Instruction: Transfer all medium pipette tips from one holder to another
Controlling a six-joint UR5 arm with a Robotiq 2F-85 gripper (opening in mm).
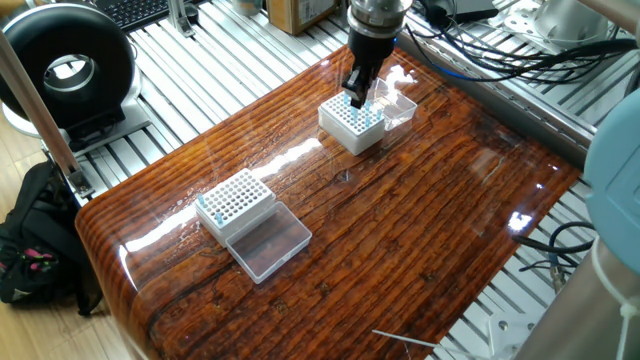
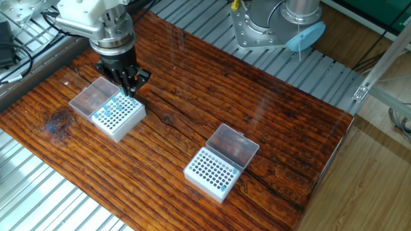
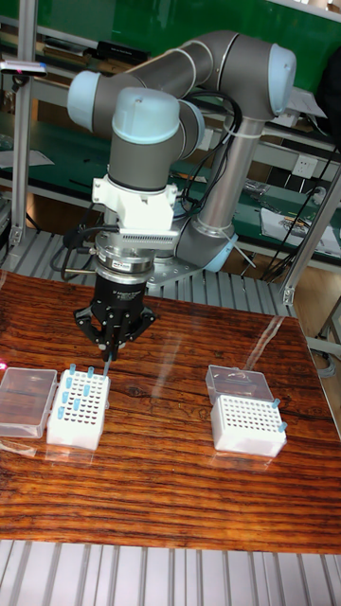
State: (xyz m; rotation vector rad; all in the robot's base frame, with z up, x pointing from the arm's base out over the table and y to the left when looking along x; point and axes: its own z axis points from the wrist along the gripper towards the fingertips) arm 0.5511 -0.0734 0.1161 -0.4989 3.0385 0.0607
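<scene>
The gripper (image 1: 357,98) hangs just over the far white holder (image 1: 350,128), whose medium pipette tips (image 1: 372,119) stand pale blue in its grid. The other fixed view has the gripper (image 2: 130,89) at the back edge of this holder (image 2: 119,117), above the tips (image 2: 108,112). In the tall view the fingers (image 3: 109,354) converge to a narrow point above the left holder (image 3: 76,417). Whether they pinch a tip is too small to tell. The second holder (image 1: 236,199) (image 2: 211,172) (image 3: 245,425) carries a few tips (image 3: 278,405) at one edge.
Each holder has a clear hinged lid lying open beside it (image 1: 271,243) (image 2: 93,99) (image 2: 235,145). Cables (image 1: 500,40) run behind the wooden table (image 1: 420,230). A black round device (image 1: 65,70) and a dark bag (image 1: 35,240) sit beyond its left end.
</scene>
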